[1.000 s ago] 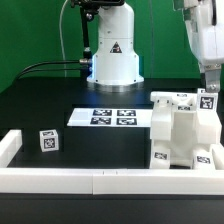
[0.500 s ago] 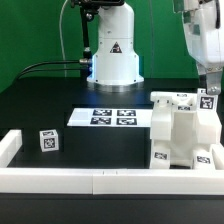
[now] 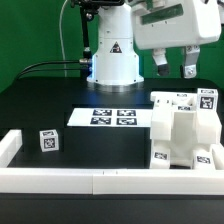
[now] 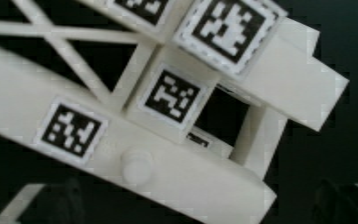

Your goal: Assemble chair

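Since the earlier frame my gripper [image 3: 173, 71] has lifted off the chair's far corner and swung toward the exterior view's left, now hanging above and behind it with jaws spread wide, holding nothing. I see the chair [image 3: 183, 132] standing largely built on the desk [image 3: 70, 100], at the exterior view's right, against the front border rail [image 3: 100, 179]. One loose tagged cube [image 3: 47, 141] sits well apart near the left rail, with the marker board [image 3: 113, 117] between them. My wrist view shows only the chair's tagged slats close up. I judge I'm between parts; next I must fetch that cube, squaring my jaws over it.
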Motion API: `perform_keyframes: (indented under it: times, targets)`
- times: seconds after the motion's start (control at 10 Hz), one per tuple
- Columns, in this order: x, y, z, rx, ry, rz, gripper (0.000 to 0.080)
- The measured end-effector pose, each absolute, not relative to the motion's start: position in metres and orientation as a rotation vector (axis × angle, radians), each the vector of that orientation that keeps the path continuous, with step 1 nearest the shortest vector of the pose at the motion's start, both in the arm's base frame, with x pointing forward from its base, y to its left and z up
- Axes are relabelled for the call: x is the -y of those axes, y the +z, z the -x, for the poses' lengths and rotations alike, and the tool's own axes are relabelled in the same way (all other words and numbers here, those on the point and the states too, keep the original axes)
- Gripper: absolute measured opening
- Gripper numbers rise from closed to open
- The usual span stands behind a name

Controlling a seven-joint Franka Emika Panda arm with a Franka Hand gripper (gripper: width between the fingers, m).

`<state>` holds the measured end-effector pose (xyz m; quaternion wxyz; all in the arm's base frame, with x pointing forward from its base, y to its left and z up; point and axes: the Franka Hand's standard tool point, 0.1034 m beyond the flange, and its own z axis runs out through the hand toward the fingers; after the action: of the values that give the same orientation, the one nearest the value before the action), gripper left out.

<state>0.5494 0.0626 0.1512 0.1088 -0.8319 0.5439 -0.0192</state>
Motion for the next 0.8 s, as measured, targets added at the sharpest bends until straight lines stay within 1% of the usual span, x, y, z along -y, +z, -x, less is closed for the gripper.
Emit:
perform_keyframes:
  times: [0.3,0.4,0.6,0.8]
  targets:
    - [-0.059,0.15,-0.549,-1.346,-0.088,2.604,0.0648]
    - [-0.044,0.146,-0.551,-1.093,-0.115,2.736,0.0648]
    - [-0.018,0.142,-0.555,-0.788,-0.155,2.86,0.0648]
    - [0.016,0.132,-0.555,-0.346,-0.202,2.967,0.0648]
